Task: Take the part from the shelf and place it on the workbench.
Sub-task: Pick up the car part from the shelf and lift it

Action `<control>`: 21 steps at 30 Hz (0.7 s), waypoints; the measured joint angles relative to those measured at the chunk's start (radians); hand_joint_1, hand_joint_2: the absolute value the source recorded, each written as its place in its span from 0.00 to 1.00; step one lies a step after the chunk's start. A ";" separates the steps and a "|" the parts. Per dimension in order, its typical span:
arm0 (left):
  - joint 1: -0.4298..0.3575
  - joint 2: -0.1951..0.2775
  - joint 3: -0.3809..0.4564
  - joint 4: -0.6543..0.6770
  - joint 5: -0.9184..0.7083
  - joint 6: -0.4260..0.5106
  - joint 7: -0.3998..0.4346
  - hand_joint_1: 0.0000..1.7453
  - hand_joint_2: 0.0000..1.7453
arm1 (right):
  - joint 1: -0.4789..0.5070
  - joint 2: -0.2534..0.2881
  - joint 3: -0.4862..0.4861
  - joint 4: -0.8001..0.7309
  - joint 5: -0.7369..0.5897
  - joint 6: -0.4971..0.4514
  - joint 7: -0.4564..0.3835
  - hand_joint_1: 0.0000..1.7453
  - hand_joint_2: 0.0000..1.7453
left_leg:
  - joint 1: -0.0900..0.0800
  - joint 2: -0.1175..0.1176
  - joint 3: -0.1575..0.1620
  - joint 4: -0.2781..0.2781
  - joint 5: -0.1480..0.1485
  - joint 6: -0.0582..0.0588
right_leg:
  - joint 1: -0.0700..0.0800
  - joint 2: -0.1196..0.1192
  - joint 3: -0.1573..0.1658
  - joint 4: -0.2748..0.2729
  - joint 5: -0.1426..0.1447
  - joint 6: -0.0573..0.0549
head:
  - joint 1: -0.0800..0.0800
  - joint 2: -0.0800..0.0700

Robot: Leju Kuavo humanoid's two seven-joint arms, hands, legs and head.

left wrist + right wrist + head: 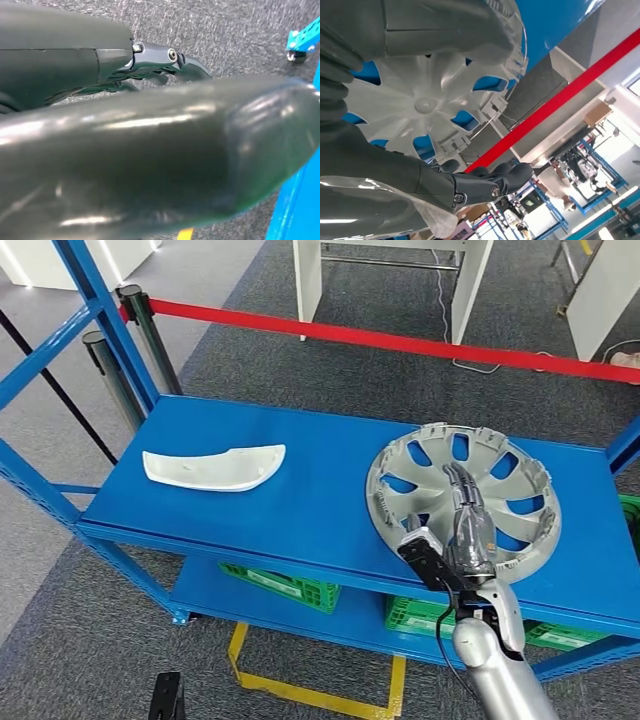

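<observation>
The left hand (124, 150) looms large and blurred, its thick grey thumb crossing the frame and dark fingers (170, 62) lying beyond it with nothing in them. Behind lies grey carpet floor (234, 35), beside a blue shelf frame (302, 200) and its foot (298, 45).

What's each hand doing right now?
Left hand: holds nothing; open or closed cannot be told.
Right hand: extended over the grey wheel cover on the blue shelf; grip cannot be told.

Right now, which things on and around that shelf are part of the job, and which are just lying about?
Part of the job:
- silver hubcap, under the right hand
- blue shelf it lies on

Lying about:
- white curved trim piece on the same shelf
- green crates below
- red barrier tape behind
</observation>
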 joint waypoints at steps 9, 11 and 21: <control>0.009 0.000 0.001 0.000 0.011 0.006 0.000 0.00 0.00 | 0.033 0.036 0.006 0.011 -0.017 -0.010 0.024 0.00 1.00 | 0.007 0.001 0.019 -0.029 0.037 -0.001 | 0.004 0.000 0.002 0.003 -0.004 0.003 | -0.002 0.000; 0.010 -0.001 0.001 0.000 0.011 0.006 0.000 0.00 0.00 | 0.036 0.040 0.007 0.011 -0.029 -0.005 0.024 0.00 1.00 | 0.004 0.000 0.031 -0.062 0.037 0.007 | 0.007 0.000 -0.001 0.003 -0.003 0.013 | -0.001 0.000; 0.013 -0.005 0.002 0.000 0.012 0.006 0.000 0.00 0.00 | 0.041 0.052 0.014 0.060 -0.081 0.049 0.022 0.00 1.00 | 0.001 0.000 0.030 -0.070 0.044 0.041 | 0.003 0.000 -0.125 0.249 -0.094 0.034 | 0.004 0.000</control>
